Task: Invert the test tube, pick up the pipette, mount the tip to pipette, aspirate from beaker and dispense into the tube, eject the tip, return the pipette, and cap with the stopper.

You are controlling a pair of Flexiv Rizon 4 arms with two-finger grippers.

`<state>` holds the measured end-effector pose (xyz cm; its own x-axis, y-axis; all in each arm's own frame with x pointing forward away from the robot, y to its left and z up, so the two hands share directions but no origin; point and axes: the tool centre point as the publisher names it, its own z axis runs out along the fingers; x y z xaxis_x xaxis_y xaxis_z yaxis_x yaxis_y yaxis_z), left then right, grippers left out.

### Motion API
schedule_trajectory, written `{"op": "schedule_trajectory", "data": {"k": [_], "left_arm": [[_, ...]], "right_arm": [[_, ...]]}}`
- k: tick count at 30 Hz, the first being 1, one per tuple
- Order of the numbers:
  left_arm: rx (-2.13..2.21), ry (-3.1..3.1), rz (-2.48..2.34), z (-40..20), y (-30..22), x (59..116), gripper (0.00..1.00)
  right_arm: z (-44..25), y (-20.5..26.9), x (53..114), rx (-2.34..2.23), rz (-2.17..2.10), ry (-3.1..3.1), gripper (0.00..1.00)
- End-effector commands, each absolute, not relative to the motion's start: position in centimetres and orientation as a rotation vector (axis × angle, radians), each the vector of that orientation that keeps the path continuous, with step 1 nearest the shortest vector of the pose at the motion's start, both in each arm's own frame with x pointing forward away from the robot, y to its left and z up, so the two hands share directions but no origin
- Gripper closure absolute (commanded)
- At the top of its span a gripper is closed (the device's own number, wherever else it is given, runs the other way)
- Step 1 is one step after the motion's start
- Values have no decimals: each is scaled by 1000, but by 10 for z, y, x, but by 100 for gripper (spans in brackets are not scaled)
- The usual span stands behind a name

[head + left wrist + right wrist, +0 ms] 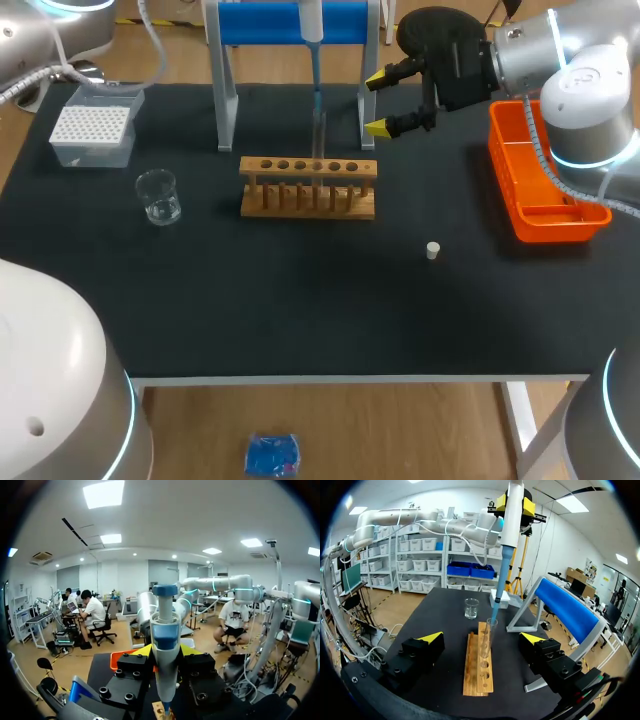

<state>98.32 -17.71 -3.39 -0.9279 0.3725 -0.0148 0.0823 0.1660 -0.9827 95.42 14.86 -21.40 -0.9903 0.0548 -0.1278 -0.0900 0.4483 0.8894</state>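
The white pipette (pixel 312 20) hangs upright over the wooden rack (pixel 308 187), with my left gripper (pixel 166 652) shut on its body. Its blue tip (pixel 497 595) points down into the mouth of the clear test tube (pixel 487 635), which stands upright in the rack (pixel 480 665). In the right wrist view the left gripper (pixel 514 505) holds the pipette (pixel 511 520) with its tip at the mouth of the tube. My right gripper (pixel 378 103) stands open just right of the rack with nothing between its fingers (pixel 482 637). The glass beaker (pixel 158 195) stands at the left. A small white stopper (pixel 433 250) lies on the mat.
A white tip box (pixel 92 135) sits at the back left. The blue pipette stand (pixel 290 25) rises behind the rack. An orange tray (pixel 540 190) lies at the right edge, under my right arm.
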Motion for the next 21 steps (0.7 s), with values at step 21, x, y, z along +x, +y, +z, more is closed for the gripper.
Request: {"op": "schedule_trajectory", "data": {"k": [21], "left_arm": [[-414,-2176,1858,-52,-174,989,100]], "right_arm": [[-214,148,954,-33,1583,2552,0]]}}
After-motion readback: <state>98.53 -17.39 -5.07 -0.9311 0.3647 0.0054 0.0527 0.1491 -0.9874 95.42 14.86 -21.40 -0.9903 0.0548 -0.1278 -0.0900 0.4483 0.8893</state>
